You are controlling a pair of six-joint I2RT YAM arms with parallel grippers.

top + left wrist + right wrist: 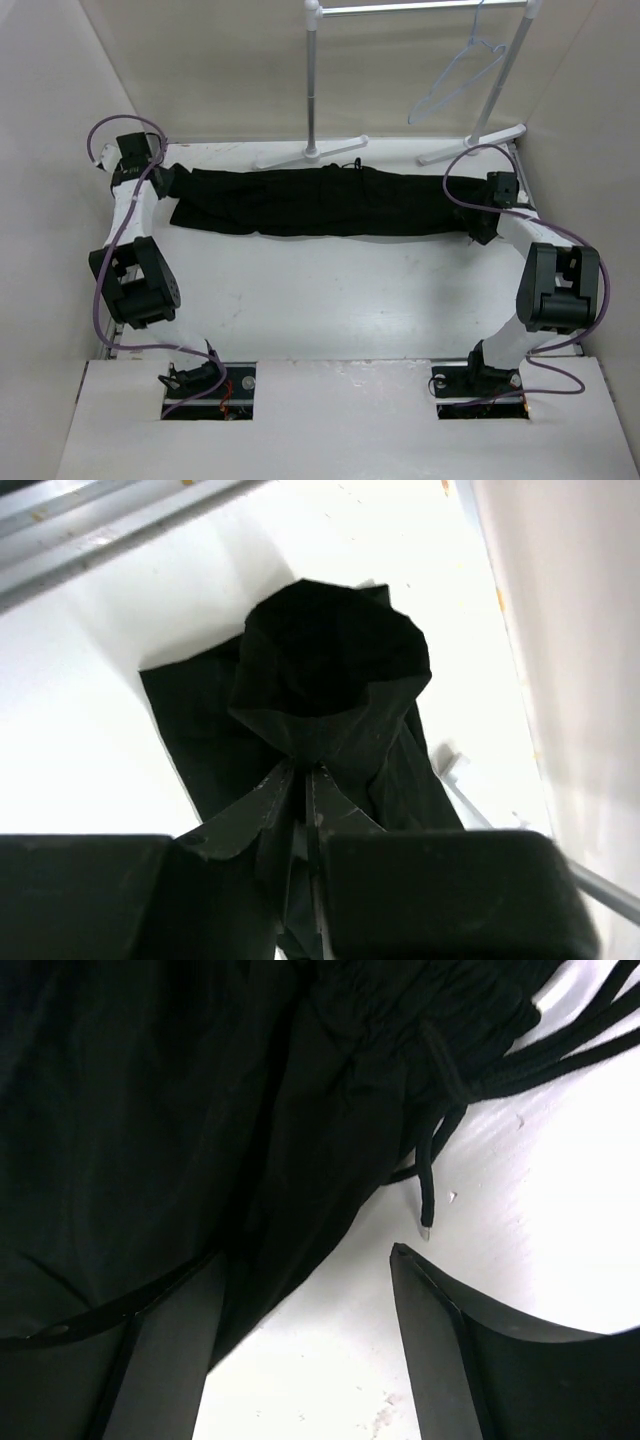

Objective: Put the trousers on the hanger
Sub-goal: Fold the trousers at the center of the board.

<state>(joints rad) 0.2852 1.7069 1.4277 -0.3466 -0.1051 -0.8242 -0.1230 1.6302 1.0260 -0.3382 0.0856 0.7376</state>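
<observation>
Left gripper pinched tight on one bunched end of the black trousers, right gripper gaping empty by the drawstring end; trousers lie stretched across the table, hanger dangles from the rack rail well apart, so the hanging looks all to do.

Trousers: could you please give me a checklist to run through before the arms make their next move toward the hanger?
1. Left gripper shut on the trousers' left end: ok.
2. Right gripper gripping the right end: not ok; jaws stand open, bare table between them.
3. Drawstring clear of the right fingers: cannot tell; its tip lies close to one.
4. Hanger hanging on the rack rail: ok.
5. Trousers stretched flat across the table: ok.
</observation>
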